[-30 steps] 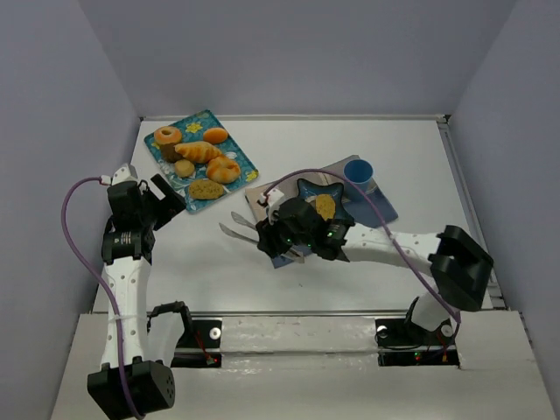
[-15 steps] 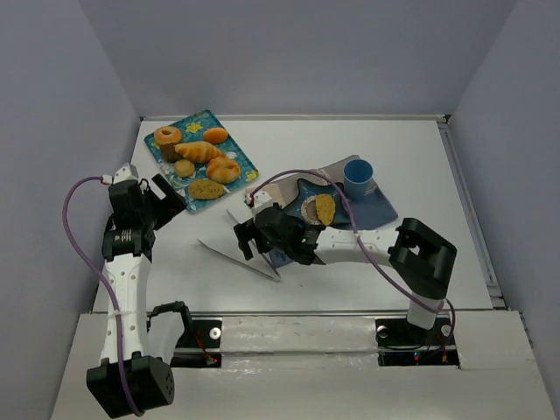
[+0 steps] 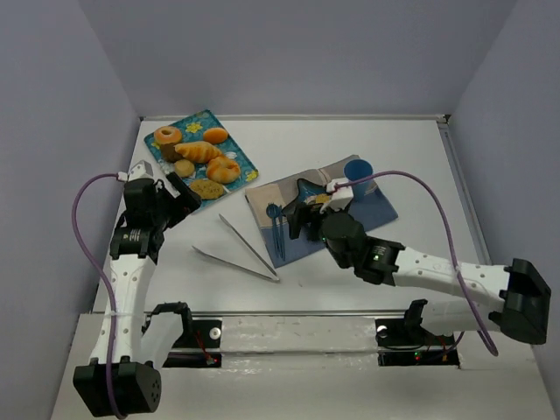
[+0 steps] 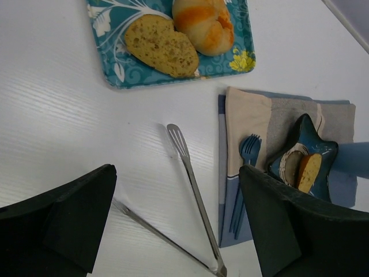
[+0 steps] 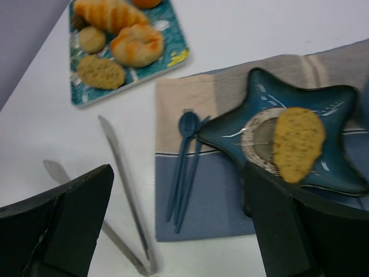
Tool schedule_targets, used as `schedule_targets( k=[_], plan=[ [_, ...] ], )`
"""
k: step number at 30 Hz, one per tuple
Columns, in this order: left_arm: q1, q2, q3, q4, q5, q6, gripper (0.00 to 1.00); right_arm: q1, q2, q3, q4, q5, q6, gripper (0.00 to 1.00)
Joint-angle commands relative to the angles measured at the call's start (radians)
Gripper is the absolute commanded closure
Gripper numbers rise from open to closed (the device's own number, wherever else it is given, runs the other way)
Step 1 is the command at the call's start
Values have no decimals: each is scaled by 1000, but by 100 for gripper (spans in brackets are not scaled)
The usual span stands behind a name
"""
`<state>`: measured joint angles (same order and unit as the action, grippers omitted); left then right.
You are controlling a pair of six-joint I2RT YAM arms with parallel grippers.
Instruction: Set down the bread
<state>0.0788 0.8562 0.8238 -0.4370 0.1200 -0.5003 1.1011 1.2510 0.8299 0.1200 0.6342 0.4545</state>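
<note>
Bread rests off-centre in the star dish, right of the spread, empty tongs; the near right gripper, fingers apart, could knock it out.

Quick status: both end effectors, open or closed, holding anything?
Left end effector: open, holding nothing.
Right end effector: open, holding nothing; the bread lies on the star dish.

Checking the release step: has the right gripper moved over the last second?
Yes. The right gripper moved right, from the left edge of the placemat toward the blue cup.
</note>
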Motion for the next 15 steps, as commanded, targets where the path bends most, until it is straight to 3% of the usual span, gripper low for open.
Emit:
schedule_targets(
  k=[1,6,15],
  plan=[
    [-73,-9,-15,47,-48,-87,1,5,-148,-72,-66,307,24,0],
    [-154,4,-31,99,-83,-139,1,5,-272,-123,-207,357,79,0],
    [-182,29,-29,101,-103,-153,1,5,-272,-103,-287,363,90,0]
  ],
)
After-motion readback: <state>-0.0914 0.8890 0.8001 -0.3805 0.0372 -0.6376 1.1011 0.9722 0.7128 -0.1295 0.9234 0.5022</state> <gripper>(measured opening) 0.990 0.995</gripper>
